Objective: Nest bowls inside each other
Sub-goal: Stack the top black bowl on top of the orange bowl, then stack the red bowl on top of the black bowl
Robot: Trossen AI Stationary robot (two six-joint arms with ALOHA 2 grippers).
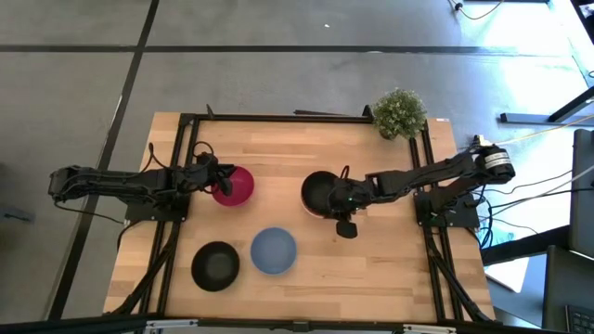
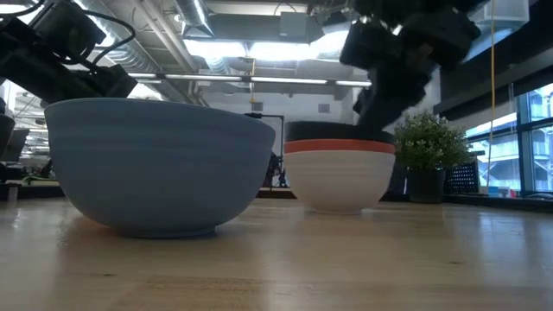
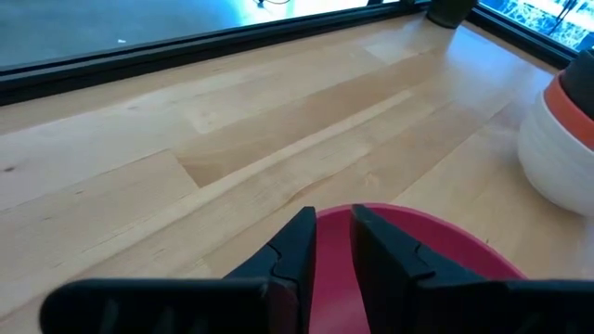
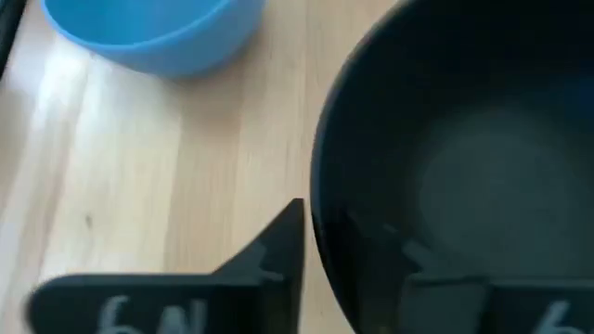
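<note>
High view. Pale wood table [image 1: 371, 269] in a dark frame, grey floor around it, potted plant [image 1: 400, 113] at the far right corner. Left gripper [image 1: 219, 180] sits at the near-left rim of the magenta bowl [image 1: 236, 185], left of table centre. Right gripper [image 1: 336, 198] is over the black bowl [image 1: 318, 191] right of centre. A second black bowl [image 1: 215, 265] and the blue bowl [image 1: 274, 250] stand side by side, just apart, toward the front edge. Open wood lies between the two pairs of bowls and along the right front.

Low view. Blue bowl [image 2: 155, 164] fills the left foreground. Behind it a stack shows what the top-down camera hides: a white bowl [image 2: 339, 180] at the base, a red bowl's rim [image 2: 339, 146] above it, a black rim [image 2: 328, 130] on top. The right arm hangs dark over the stack. Room beyond: ceiling lights, ducts, windows at right, plant [image 2: 429, 142] beside the stack.

Left wrist view. Two dark fingers [image 3: 292, 250] stand slightly apart at the magenta bowl's rim [image 3: 445, 243], not clamped on it. The white-and-red stack [image 3: 566, 139] stands well apart across bare wood.

Right wrist view. One finger [image 4: 274, 246] is outside the black bowl's wall [image 4: 445, 167], the other inside; jaws apart around the rim, grip not certain. Blue bowl [image 4: 153, 32] is near.
</note>
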